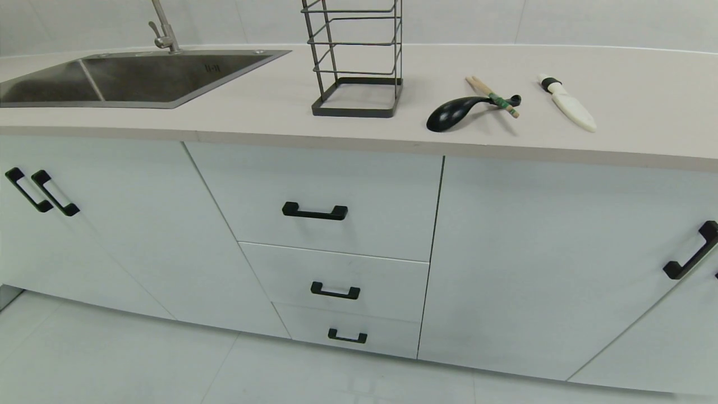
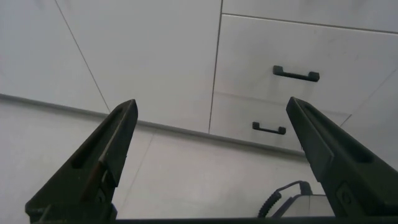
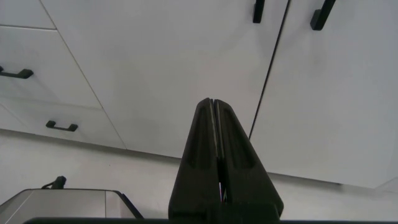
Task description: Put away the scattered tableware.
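On the pale countertop [image 1: 235,118] lie a black spoon [image 1: 455,111], a pair of wooden chopsticks [image 1: 492,96] resting across the spoon's handle, and a white knife with a black band [image 1: 566,103] to the right. An empty black wire rack [image 1: 356,56] stands left of them. My left gripper [image 2: 211,112] is open, held low in front of the cabinet and facing the lower drawer handles [image 2: 296,74]. My right gripper [image 3: 215,109] is shut with nothing in it, facing the white cabinet doors [image 3: 155,68] near the floor.
A steel sink [image 1: 129,78] with a tap [image 1: 162,28] is set into the counter's far left. Below the counter are white cabinet doors and three stacked drawers with black handles [image 1: 314,212]. The tiled floor [image 1: 112,359] lies in front.
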